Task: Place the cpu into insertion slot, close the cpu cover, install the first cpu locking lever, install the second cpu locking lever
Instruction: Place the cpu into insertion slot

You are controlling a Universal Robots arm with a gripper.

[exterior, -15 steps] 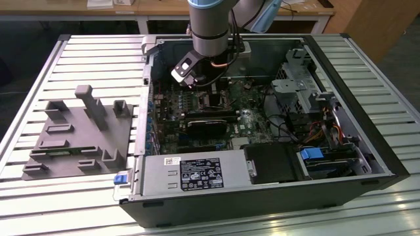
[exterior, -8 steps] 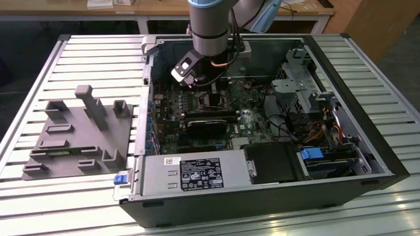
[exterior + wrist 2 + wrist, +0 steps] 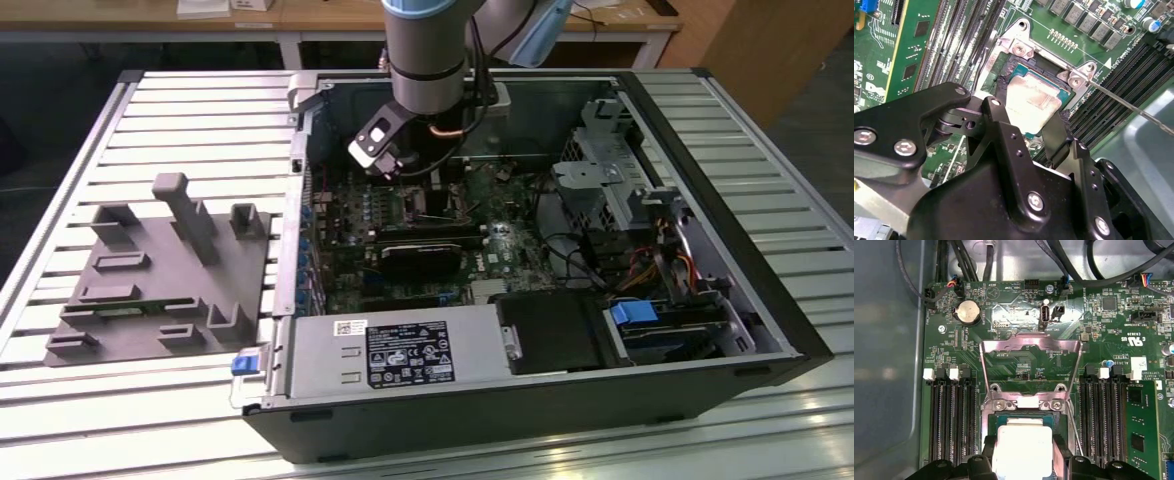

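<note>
My gripper reaches down into the open computer case over the motherboard. In both wrist views its black fingers stand against two opposite edges of the cpu, a flat square chip with a silver-grey top. The gripper is shut on the cpu. The chip lies in or just above the insertion slot, whose silver rim shows beyond it. The cpu cover stands swung up and open behind the slot. A thin wire locking lever juts out beside the slot.
Long black memory slots flank the socket on both sides. A black heatsink block sits on the board nearer the power supply. A drive cage fills the case's right side. A grey fixture block stands on the slatted table.
</note>
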